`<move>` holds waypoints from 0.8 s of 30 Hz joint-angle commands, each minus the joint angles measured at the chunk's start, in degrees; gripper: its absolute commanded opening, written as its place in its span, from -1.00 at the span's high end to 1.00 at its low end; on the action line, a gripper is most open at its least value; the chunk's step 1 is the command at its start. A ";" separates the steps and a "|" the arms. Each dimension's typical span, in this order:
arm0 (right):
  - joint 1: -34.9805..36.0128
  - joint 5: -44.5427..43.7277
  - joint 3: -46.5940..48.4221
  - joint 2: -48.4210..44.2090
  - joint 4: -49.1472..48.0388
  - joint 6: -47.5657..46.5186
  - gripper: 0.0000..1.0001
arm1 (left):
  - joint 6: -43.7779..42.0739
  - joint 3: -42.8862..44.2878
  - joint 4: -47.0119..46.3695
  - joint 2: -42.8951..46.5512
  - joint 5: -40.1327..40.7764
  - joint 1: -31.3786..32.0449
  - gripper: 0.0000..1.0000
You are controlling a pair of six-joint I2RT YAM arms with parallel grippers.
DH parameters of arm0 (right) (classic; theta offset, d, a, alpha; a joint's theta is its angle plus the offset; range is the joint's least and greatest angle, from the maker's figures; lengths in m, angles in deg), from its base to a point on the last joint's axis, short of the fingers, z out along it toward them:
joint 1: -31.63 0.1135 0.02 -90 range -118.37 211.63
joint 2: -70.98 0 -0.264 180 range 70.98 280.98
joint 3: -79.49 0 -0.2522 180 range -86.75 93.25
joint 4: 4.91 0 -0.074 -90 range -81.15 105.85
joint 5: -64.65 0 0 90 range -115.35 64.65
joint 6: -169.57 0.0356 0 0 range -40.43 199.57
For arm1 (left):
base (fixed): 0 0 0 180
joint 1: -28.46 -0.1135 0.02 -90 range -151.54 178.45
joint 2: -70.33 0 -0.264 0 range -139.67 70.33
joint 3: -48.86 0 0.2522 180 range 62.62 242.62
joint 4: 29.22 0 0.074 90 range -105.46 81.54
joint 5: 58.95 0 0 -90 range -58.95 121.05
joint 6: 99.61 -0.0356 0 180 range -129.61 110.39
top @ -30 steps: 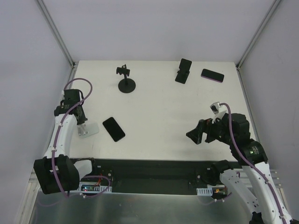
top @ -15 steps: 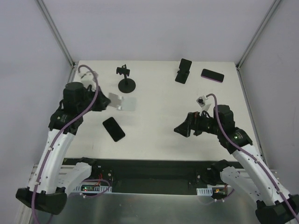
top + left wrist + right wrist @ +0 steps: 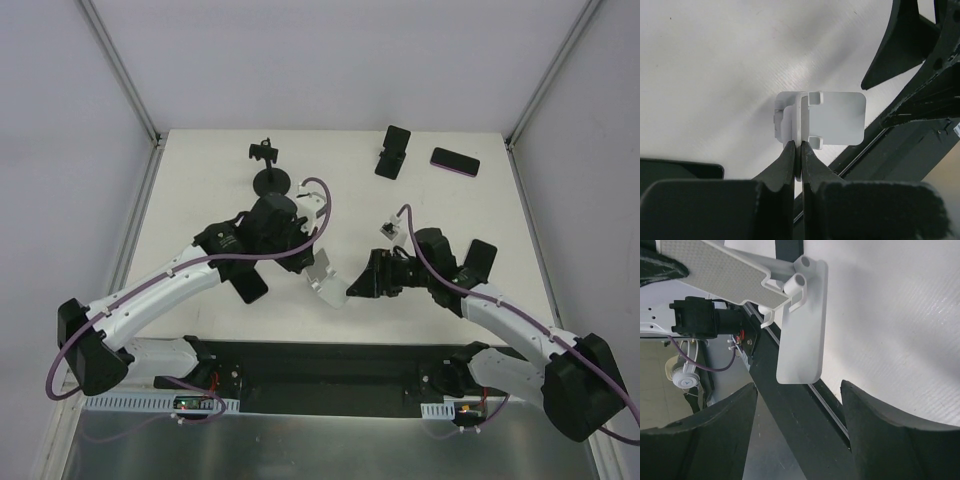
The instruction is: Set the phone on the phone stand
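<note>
Left gripper (image 3: 798, 150): clamped on white phone stand (image 3: 835, 117), near table (image 3: 450, 220) front edge, plate pointing 4 o'clock. Right gripper (image 3: 799, 390): jaws apart, flanking plate. Black phone (image 3: 250, 287): 9 o'clock of stand, partly under left arm (image 3: 170, 285).

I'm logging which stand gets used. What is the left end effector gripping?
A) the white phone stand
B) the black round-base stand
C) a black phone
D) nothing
A: in the left wrist view the left end effector is pinched shut on a thin plate of the white phone stand.
</note>
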 commanded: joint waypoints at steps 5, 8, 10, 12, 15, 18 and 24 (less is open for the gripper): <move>1.33 3.95 -4.19 4.30 -14.86 4.07 -0.15 | -1.21 3.96 -6.24 -0.82 -2.69 1.01 1.00; 1.41 4.56 -4.90 5.80 -18.21 5.47 0.02 | -1.56 3.78 -6.95 -0.99 -6.38 1.01 1.00; 1.41 4.21 -4.90 6.50 -18.66 5.48 0.23 | -1.64 3.43 -7.38 -0.82 -9.99 1.01 1.00; 1.41 3.95 -5.25 6.42 -18.75 4.95 0.38 | -1.21 2.73 -7.74 -0.90 -11.93 1.01 1.00; 1.41 2.81 -6.83 5.11 -19.71 4.51 0.96 | 0.02 2.11 -7.83 -1.08 -15.00 0.84 1.00; 1.41 2.10 -9.80 2.56 -22.69 4.16 0.99 | 3.52 1.24 -8.53 -1.60 -21.75 -0.92 1.00; 1.50 0.96 -16.84 -4.39 -30.52 4.42 0.98 | 8.81 -2.45 -13.88 -0.29 -33.11 -6.54 1.00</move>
